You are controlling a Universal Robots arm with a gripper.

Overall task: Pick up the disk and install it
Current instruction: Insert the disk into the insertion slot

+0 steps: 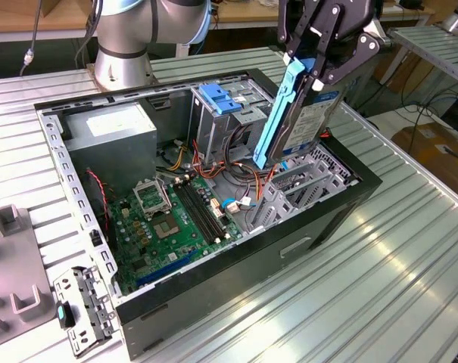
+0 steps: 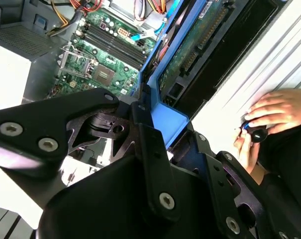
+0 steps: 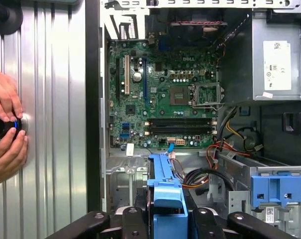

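One open computer case; one motherboard inside it; one disk; two hands of a person on the table beside the case. My claw is clamped narrow on the disk's upper end, holding it steeply tilted, lower end over the open case.

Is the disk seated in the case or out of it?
Out. The gripper holds the disk by its top end, tilted steeply, its lower end near the metal bay, not slid in.
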